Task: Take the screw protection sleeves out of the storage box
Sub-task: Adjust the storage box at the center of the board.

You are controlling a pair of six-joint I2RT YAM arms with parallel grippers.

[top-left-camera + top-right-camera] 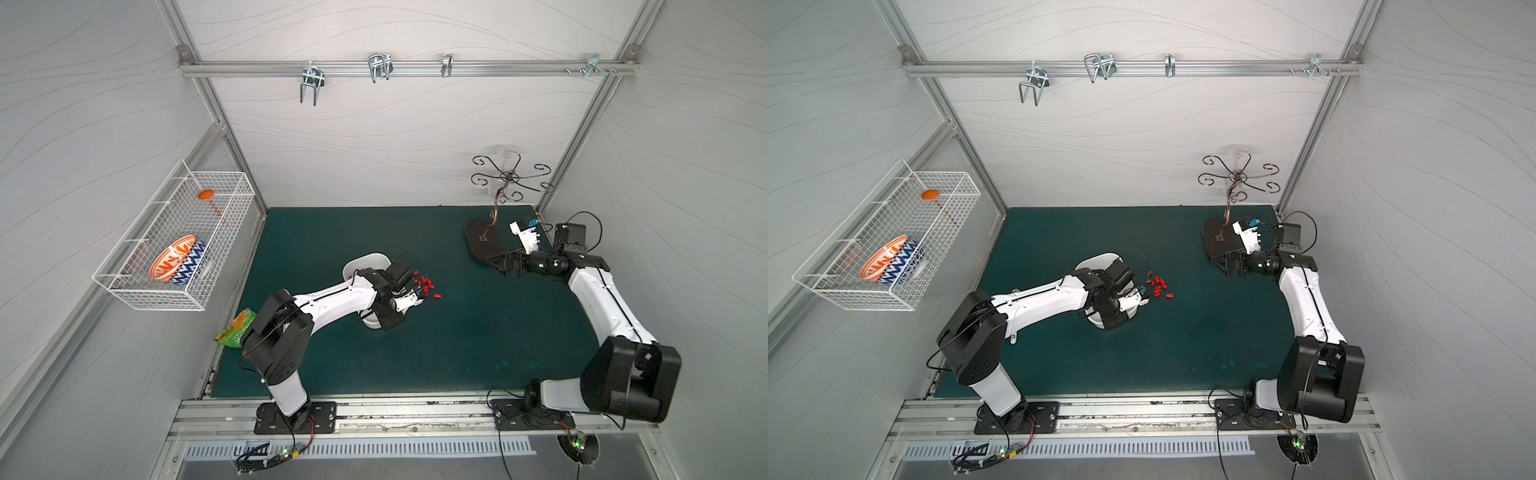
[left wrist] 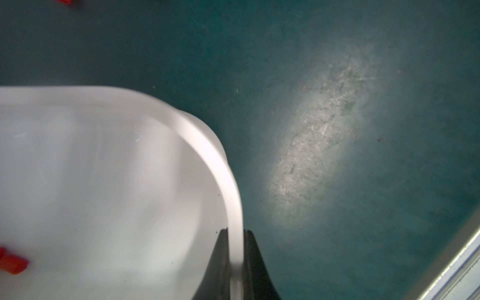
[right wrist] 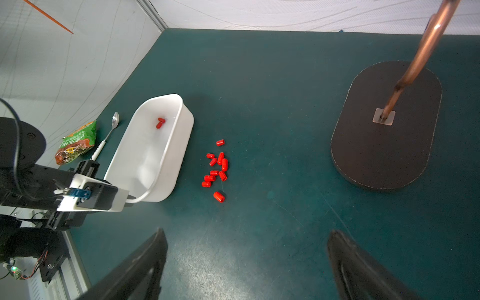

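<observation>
Teal mat (image 3: 259,91), two arms at work. At the mat's 8 o'clock edge lies a snack bag (image 3: 76,141), with a spoon (image 3: 107,137) between it and the white box (image 3: 145,155). The left gripper (image 2: 235,233) has its black fingers (image 2: 220,259) clamped on the box's rim at the 6 o'clock end. Two red sleeves (image 3: 160,122) lie inside the box toward its 12 o'clock end. About ten more lie clustered loose on the mat (image 3: 215,168) just off the box's 3 o'clock side, not touching it. Farther back, toward 2 o'clock, the right gripper (image 3: 246,232) hangs over bare mat with its fingers spread wide, holding nothing. Beyond it, at 1 o'clock, a copper stand (image 3: 384,155) rises from a dark oval base. On the wall at 10 o'clock hangs a wire basket (image 1: 216,183) holding an orange-and-blue bowl (image 1: 178,259).
</observation>
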